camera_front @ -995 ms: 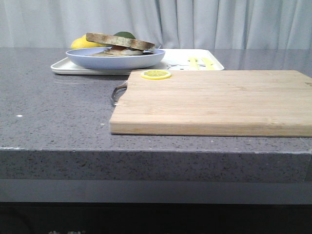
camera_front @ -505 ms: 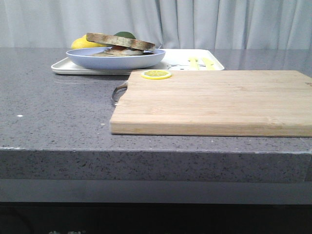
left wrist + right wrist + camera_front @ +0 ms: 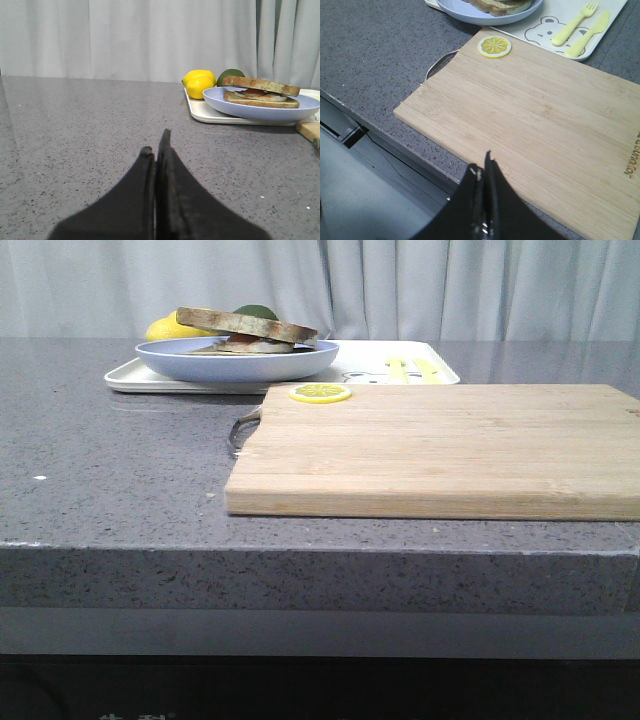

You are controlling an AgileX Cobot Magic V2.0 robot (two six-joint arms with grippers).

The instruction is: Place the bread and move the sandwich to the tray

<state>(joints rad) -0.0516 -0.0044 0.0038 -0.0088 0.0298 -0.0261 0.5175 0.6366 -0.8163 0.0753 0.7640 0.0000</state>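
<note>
Pale-blue plate (image 3: 180, 365) carries the sandwich (image 3: 245, 330), top bread (image 3: 260, 85) in place, and already rests on the tray (image 3: 385, 365); task appears complete. Left gripper (image 3: 157, 150) is clenched, empty, well apart from the sandwich. Right gripper (image 3: 484, 172), also pinched closed, hovers in front of the cutting board (image 3: 545, 125).
</note>
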